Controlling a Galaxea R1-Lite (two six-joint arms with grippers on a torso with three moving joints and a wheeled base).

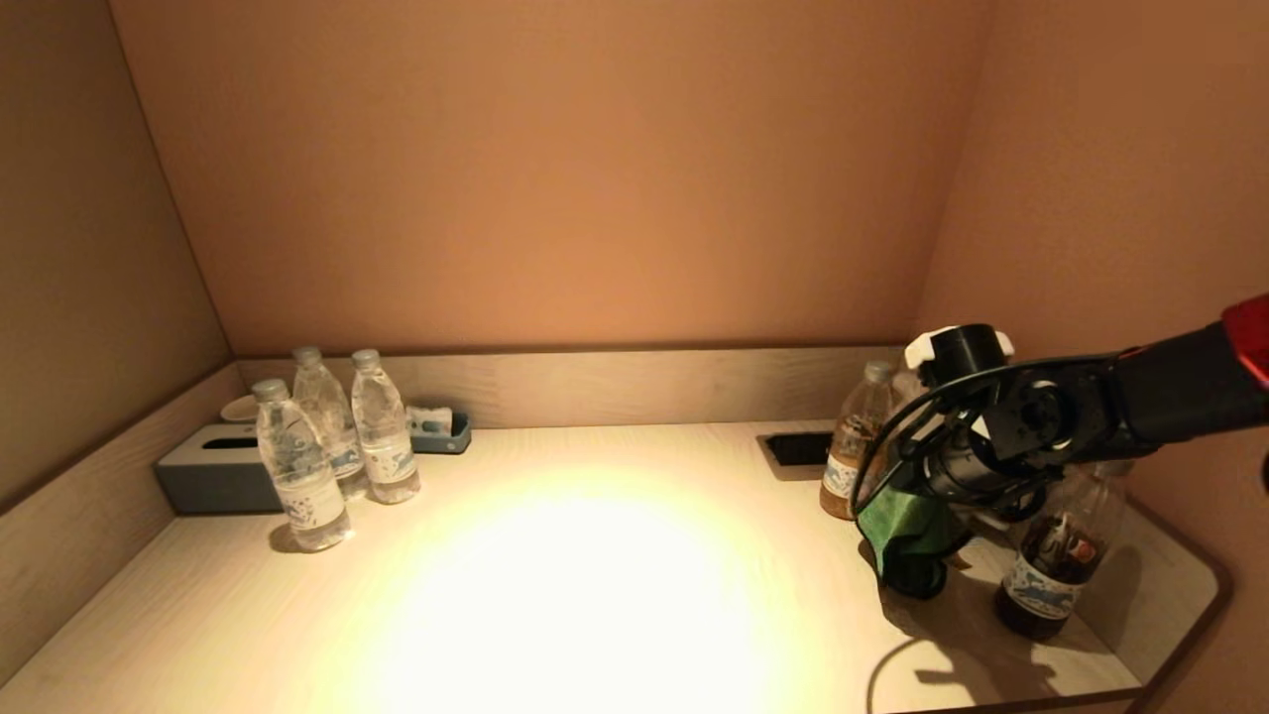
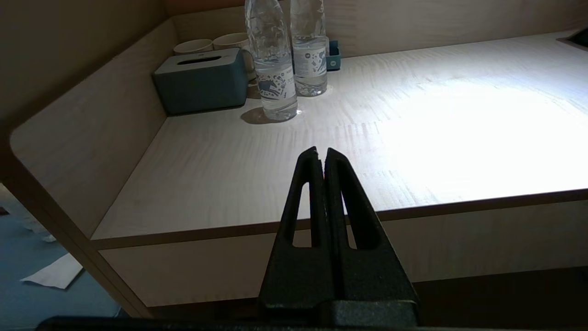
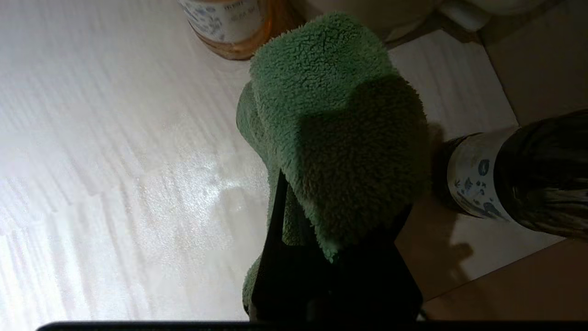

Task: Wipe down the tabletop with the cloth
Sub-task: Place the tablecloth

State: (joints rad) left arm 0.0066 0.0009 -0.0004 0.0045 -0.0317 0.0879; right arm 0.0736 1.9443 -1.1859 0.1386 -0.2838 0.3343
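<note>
A: Leftmost, three water bottles (image 1: 337, 446) stand close together before a grey tissue box (image 1: 213, 476), with a small tray (image 1: 441, 432) just beside them at the back edge; what risk lies there?

B: Presumably a wide sweep across the table (image 1: 595, 595) could tip the nearest bottle, since tall, light bottles topple easily; the left hand (image 2: 321, 158), fingers pressed together and holding nothing, hangs off the front edge of the table and appears parked; it seems no hazard.

A: Centre: a bright pool of light on bare wood; further right, a dark recessed slot (image 1: 798, 448); any concern?

B: Possibly the cloth's edge could snag in the slot if dragged over it.

A: Right: the right hand (image 1: 917, 565) holds the green cloth (image 1: 907, 531), bunched and draped over its fingers; the fingers are partly covered by the fabric, but they are closed on it, and the cloth hangs from them.

B: Here the crowding matters most; an amber-liquid bottle (image 1: 853, 446) stands just behind the hand, and a dark-liquid bottle (image 1: 1056, 565) just beside it on the far right; a swing of the arm out of this corner could knock either over; also, the cloth sits bunched, so it may wipe only a narrow strip, or slip free under pressure.
</note>
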